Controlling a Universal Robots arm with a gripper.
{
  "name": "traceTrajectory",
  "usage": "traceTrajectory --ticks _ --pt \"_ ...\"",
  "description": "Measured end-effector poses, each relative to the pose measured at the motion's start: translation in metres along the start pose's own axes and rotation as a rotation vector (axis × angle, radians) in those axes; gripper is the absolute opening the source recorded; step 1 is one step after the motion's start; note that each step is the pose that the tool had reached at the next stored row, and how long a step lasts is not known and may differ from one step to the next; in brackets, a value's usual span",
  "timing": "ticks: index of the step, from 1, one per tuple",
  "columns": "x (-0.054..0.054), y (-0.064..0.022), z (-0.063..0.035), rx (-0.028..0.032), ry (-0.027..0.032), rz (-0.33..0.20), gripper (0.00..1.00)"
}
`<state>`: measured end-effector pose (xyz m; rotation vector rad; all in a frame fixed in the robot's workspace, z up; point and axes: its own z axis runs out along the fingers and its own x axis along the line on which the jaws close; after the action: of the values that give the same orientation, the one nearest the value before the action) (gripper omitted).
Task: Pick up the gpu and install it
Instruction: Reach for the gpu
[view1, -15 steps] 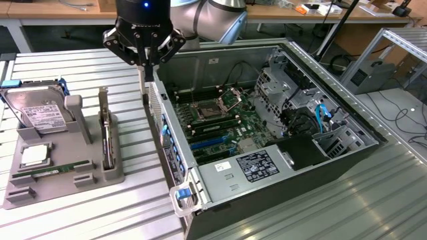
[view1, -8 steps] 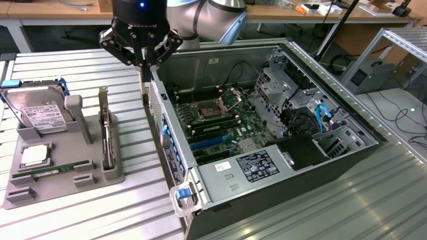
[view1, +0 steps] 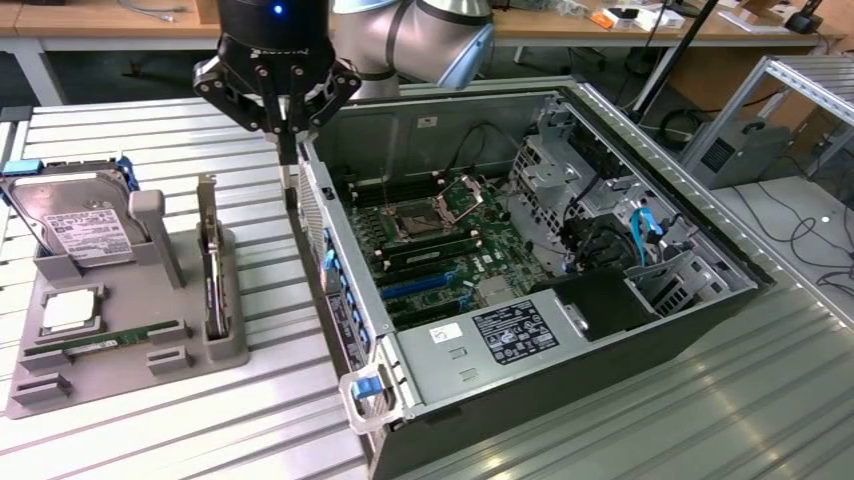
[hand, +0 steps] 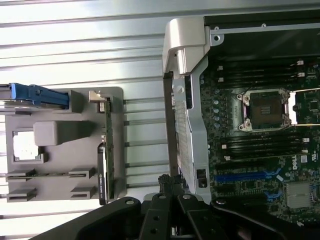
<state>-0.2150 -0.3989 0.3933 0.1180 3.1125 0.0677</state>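
Gripper (view1: 284, 150) fingers pinched together, nothing between them. It hangs right by the outer wall of the open computer case (view1: 315, 210); can't tell if it's touching. The gpu (view1: 210, 262) is below the gripper, off to the exterior view's left, standing on edge in a slot of the gray tray (view1: 230, 345), well apart from the fingertips.

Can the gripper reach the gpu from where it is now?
Probably yes. The gpu stands on edge in the grey holder with its top edge bare and nothing over it. The gripper hangs beside it, above the case wall, but is shut and would have to open.
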Motion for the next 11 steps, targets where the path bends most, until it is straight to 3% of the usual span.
traceTrajectory --ticks 11 --pt "0.0063 -0.0005 -0.0001 0.0000 -0.0001 0.000 0.11"
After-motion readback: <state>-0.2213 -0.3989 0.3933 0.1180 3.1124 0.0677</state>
